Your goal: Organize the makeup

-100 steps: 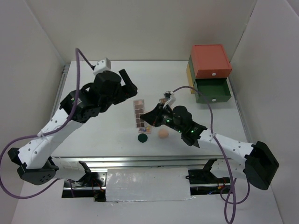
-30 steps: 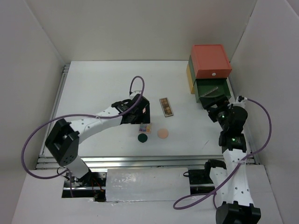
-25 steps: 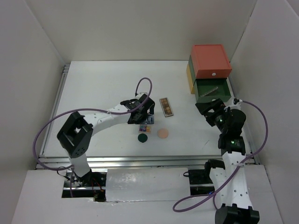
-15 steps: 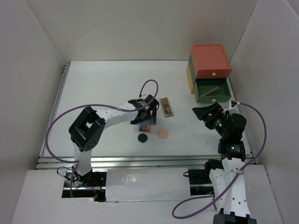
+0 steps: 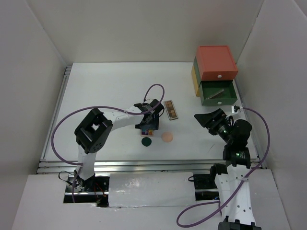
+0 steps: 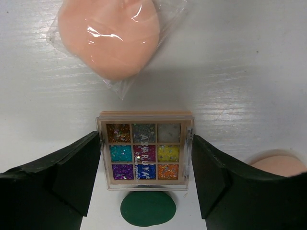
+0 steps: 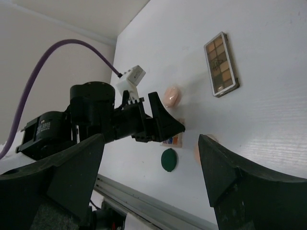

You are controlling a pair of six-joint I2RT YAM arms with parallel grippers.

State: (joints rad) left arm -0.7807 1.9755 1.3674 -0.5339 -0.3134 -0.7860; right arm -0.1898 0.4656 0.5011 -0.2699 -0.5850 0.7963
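A square multicolour palette (image 6: 145,151) lies flat on the white table, and my left gripper (image 6: 145,136) is shut on it, a finger against each side edge. In the overhead view the left gripper (image 5: 150,123) covers most of this palette. Around it lie a plastic-wrapped pink compact (image 6: 110,36), a dark-green compact (image 5: 147,142) and a peach compact (image 5: 167,137). One long brownish palette (image 5: 171,109) rests just right of the left gripper. My right gripper (image 5: 207,119) hangs open and empty above the table, in front of the drawer box.
The stacked drawer box (image 5: 216,61) stands at the back right. Its green drawer (image 5: 229,99) is pulled out with a long brownish item inside. White walls close in the table on both sides, and a metal rail (image 5: 144,165) runs along the near edge.
My left gripper slid right over the square palette and its jaws closed in on it. The right arm drew back from the green drawer, toward the left and front.
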